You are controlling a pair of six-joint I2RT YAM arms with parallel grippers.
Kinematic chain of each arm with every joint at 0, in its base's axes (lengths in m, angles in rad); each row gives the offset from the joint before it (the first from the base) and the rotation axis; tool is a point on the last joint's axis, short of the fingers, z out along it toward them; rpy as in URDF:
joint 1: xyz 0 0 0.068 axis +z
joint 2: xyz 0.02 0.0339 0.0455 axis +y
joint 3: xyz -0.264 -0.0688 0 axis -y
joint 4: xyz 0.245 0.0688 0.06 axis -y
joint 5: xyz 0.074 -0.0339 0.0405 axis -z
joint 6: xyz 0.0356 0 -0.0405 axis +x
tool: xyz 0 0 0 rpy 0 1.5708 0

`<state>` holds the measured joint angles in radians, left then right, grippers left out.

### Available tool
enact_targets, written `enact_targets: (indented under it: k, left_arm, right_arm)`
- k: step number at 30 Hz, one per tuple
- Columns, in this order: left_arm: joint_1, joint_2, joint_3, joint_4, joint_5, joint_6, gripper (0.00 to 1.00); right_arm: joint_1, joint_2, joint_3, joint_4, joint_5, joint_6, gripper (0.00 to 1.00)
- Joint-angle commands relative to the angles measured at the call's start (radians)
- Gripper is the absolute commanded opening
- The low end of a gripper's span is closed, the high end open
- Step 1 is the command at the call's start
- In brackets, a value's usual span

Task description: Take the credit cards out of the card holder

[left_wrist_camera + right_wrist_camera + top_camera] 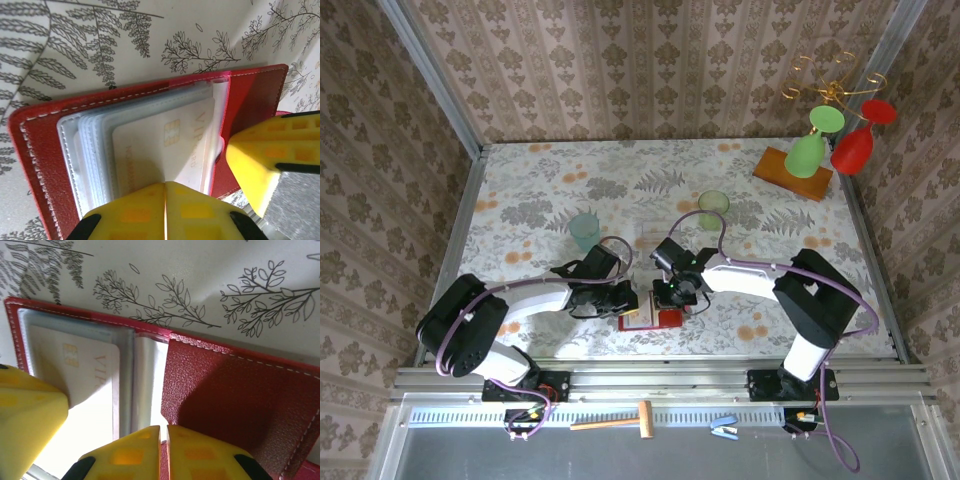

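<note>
**One red wallet point(45, 150) lies open on the table point(520, 190), close to the near edge, between two grippers.**

You see one pale card point(160, 150) with a chip, tucked in the front clear sleeve point(90, 150). More sleeves stack behind it, and their contents are hard to make out. The left gripper point(165, 215) has its fingers pressed together at the card's lower edge. The right gripper point(163, 450) has its fingers slightly apart at the fold. You cannot tell whether either pinches anything.
</note>
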<state>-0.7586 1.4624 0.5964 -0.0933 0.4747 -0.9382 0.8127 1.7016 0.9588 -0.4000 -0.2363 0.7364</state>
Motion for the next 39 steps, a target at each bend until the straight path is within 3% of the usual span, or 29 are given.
enact_targets:
  k: [1, 21, 32, 39]
  left_arm:
    - [-0.003, -0.008, 0.007, -0.029, -0.017, 0.022, 0.10]
    - [0.014, -0.042, -0.056, -0.059, -0.048, 0.032, 0.10]
    - [0.016, -0.031, -0.046, -0.047, -0.043, 0.033, 0.10]
    - [0.016, -0.035, -0.043, -0.038, -0.043, 0.024, 0.10]
  right_arm:
    - [0.002, -0.037, 0.004, -0.034, 0.011, 0.022, 0.14]
    - [-0.023, 0.066, -0.066, -0.086, 0.086, 0.011, 0.14]
    - [-0.041, -0.033, -0.002, -0.100, 0.055, 0.011, 0.14]
    - [-0.088, -0.014, 0.014, -0.099, 0.057, -0.010, 0.14]
